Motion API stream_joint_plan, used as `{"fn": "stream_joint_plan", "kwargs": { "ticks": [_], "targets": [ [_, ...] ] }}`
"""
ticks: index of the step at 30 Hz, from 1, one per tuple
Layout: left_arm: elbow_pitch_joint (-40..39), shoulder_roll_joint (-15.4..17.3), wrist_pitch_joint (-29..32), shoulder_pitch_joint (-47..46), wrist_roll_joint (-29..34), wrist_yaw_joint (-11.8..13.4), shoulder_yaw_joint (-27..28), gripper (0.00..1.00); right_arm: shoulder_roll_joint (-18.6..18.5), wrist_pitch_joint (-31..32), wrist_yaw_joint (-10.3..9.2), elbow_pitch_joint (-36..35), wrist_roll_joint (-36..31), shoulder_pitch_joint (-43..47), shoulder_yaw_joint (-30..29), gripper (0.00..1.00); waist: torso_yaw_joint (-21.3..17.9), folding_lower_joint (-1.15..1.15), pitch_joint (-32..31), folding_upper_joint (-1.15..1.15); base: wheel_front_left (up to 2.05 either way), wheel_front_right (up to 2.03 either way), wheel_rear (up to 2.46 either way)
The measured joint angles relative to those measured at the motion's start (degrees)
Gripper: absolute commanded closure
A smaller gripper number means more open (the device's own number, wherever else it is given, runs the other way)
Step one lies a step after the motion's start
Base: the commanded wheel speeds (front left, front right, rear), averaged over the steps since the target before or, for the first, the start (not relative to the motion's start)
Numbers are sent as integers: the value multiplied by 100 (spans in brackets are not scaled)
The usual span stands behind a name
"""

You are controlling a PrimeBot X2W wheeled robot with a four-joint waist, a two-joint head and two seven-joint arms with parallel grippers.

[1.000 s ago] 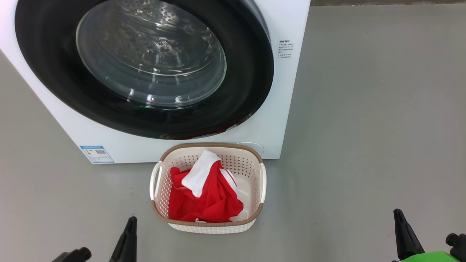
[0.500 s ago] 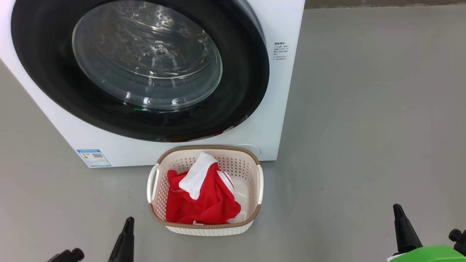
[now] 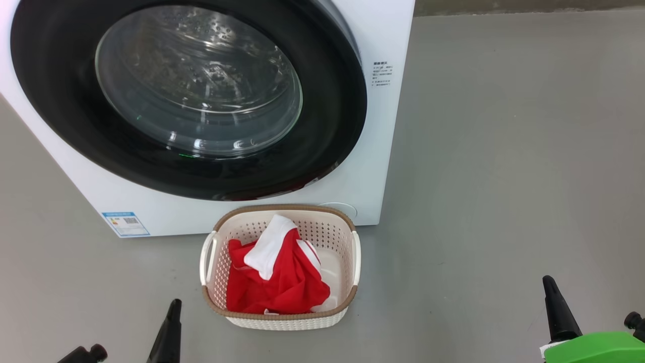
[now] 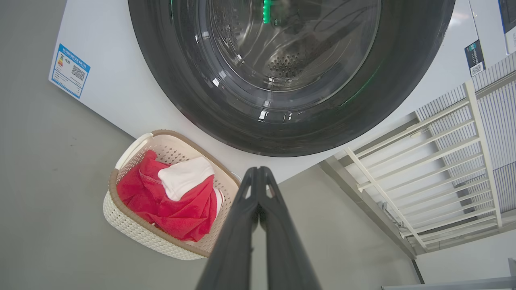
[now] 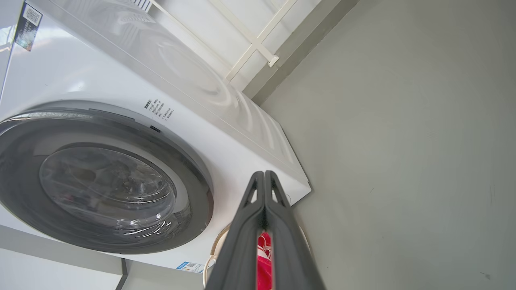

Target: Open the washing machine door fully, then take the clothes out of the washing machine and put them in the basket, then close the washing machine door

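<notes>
Two grippers, both pressed together, nothing pinched. Head view: left gripper (image 3: 170,322) and right gripper (image 3: 557,312) hang over the floor (image 3: 504,176), well in front of the washing machine (image 3: 383,166). The washing machine door (image 3: 332,126) looks shut flat on the machine's front. The basket (image 3: 282,208) sits just in front of the machine, below the door, with the red clothes (image 3: 274,285) in it and the white collar poking up near the rim. Risk: I can't confirm the latch caught, so the door could swing back out over the basket. Left wrist view: the drum behind the glass looks empty, but I see no grey piece in the basket either. It may be buried or missed, can't tell. Right wrist view: the door edge sits close to the machine's front with no obvious gap. Any base move toward the machine could clip the basket and tip the clothes out.
</notes>
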Motion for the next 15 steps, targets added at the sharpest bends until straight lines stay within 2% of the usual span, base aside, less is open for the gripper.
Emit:
{"fn": "stream_joint_plan", "kwargs": {
  "ticks": [15],
  "targets": [
    [-5, 5, 259, -93, -971, 0, 93, 100, -9, 264, 0, -11, 918, -116, 3, 100, -86, 0, -59, 0, 0, 0, 0]
  ]
}}
